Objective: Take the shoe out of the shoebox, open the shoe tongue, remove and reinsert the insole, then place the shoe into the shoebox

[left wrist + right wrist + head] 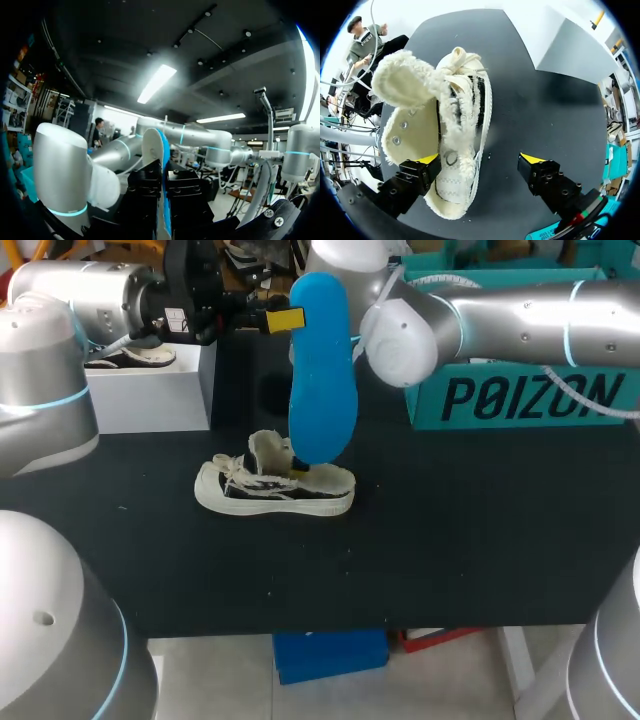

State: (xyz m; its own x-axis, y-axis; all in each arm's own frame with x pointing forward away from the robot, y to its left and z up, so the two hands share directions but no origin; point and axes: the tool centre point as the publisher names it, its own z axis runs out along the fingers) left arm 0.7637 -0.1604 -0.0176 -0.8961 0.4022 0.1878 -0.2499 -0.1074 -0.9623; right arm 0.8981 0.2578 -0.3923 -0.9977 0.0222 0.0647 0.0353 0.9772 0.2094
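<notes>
Nearest at the left wrist: insole (162, 170), seen edge-on, a thin blue sheet between my black finger blocks. Left gripper (164, 200) clamped on it from both sides, near one end.

From overhead: insole (322, 370) stands almost upright, upper end at the left gripper (285, 318), lower end down over the heel of the shoe (275, 490). Cannot tell if it touches the shoe.

Shoe sits sole-down on the black table (450, 540), mid-table. Teal box (520, 390) is at the far right, well apart.

Right wrist: right gripper (480, 161) spread wide over the shoe (455, 145), gripping nothing. One yellow tip is against the heel-end side, the other out over bare table. Tongue (402, 82) is folded out and forward, with loose laces.

Handling, my judgement:
- Insole: light, thin, bendy. A hold at one end lets the free end flop or buckle if pushed. Better pinched flat, and fed toe-first at a shallow angle.
- Shoe: soft canvas with frayed edges that collapses under squeeze. The rubber sole wall is stiffer.
- Best hold: the heel, or across the sole sides, clear of the laces.
- Risk: the light shoe may slide on the cloth unless braced.
</notes>
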